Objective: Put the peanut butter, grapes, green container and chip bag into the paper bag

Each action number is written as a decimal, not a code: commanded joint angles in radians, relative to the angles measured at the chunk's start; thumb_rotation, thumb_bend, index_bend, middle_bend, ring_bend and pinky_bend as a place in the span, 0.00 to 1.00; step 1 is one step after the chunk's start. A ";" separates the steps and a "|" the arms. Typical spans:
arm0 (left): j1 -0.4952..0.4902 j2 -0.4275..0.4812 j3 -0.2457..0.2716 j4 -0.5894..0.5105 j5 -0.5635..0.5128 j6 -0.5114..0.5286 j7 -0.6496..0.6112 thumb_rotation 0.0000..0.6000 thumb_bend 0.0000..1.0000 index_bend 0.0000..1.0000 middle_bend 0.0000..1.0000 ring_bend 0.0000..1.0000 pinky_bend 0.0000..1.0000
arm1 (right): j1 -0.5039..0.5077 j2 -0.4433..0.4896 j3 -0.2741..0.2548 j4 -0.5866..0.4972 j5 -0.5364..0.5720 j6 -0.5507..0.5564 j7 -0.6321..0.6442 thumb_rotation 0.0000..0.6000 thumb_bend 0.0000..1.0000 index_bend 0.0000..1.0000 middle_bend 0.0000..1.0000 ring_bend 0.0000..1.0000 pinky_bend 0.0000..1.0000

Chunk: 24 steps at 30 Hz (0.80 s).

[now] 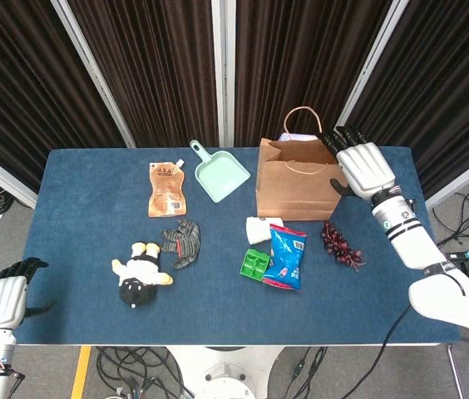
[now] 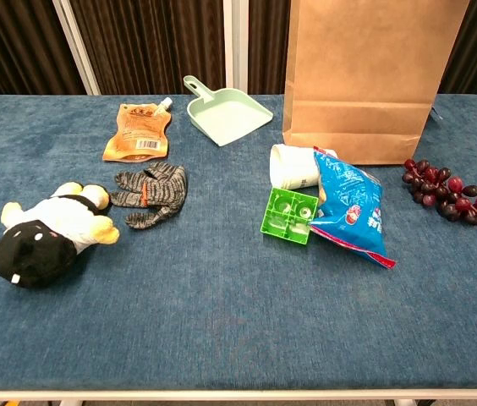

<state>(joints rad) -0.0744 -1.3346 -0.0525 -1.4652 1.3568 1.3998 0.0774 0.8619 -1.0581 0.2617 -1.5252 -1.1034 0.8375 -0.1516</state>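
Brown paper bag (image 1: 298,179); dark purple grapes (image 2: 446,191); bright green container (image 2: 290,215); blue chip bag (image 2: 348,211) with red edge; mint dustpan (image 1: 219,173); orange pouch (image 2: 139,132); grey striped cloth (image 2: 152,194); blue table (image 2: 222,321).
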 commanded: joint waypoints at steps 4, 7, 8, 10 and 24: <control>-0.005 0.000 -0.002 0.002 0.000 -0.007 0.000 1.00 0.08 0.35 0.34 0.26 0.28 | -0.111 0.084 -0.007 -0.088 -0.115 0.138 0.119 1.00 0.26 0.00 0.18 0.02 0.13; -0.009 -0.001 -0.003 0.001 0.005 -0.007 0.002 1.00 0.08 0.35 0.34 0.26 0.28 | -0.178 0.127 -0.040 -0.123 -0.200 0.194 0.202 1.00 0.24 0.02 0.26 0.11 0.24; -0.011 -0.001 -0.004 0.000 0.008 -0.006 0.002 1.00 0.08 0.35 0.34 0.26 0.28 | -0.201 0.141 -0.057 -0.131 -0.234 0.209 0.235 1.00 0.22 0.05 0.28 0.15 0.29; -0.014 0.000 -0.005 -0.002 0.011 -0.007 0.004 1.00 0.08 0.35 0.34 0.26 0.28 | -0.236 0.158 -0.093 -0.137 -0.284 0.221 0.282 1.00 0.18 0.09 0.32 0.17 0.33; -0.020 0.006 -0.003 -0.019 0.021 -0.003 0.018 1.00 0.08 0.35 0.34 0.26 0.28 | -0.293 -0.033 -0.257 0.069 -0.345 0.062 0.273 1.00 0.07 0.04 0.23 0.08 0.26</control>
<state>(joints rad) -0.0953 -1.3288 -0.0560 -1.4839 1.3773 1.3961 0.0953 0.5638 -1.0423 0.0184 -1.5014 -1.4739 0.9467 0.1549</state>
